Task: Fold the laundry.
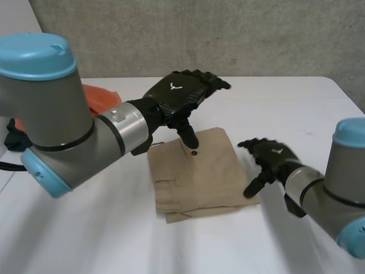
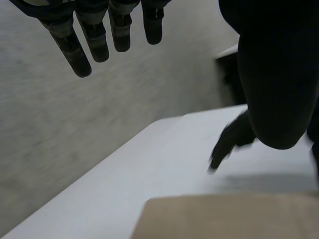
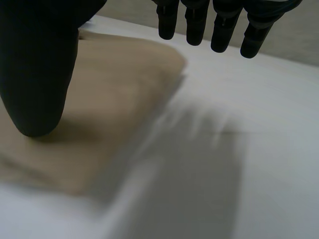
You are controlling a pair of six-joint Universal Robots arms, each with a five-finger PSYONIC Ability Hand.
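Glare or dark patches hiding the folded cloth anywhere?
Head view: even light, no glare on the white table; left hand overlaps only the folded tan cloth at its far edge, right hand its side. Left wrist view: its dark thumb covers table; cloth edge shows. Right wrist view: thumb hides some cloth.

Tan garment [image 1: 197, 180] folded into compact rectangle, flat on white table [image 1: 85, 240], approx mid-table; layers stacked, edges showing along near side; small dark button [image 1: 195, 153] by far edge; seam detail on left part. Orange cloth [image 1: 101, 96] crumpled at table's far left, well apart from tan one, partly hidden.
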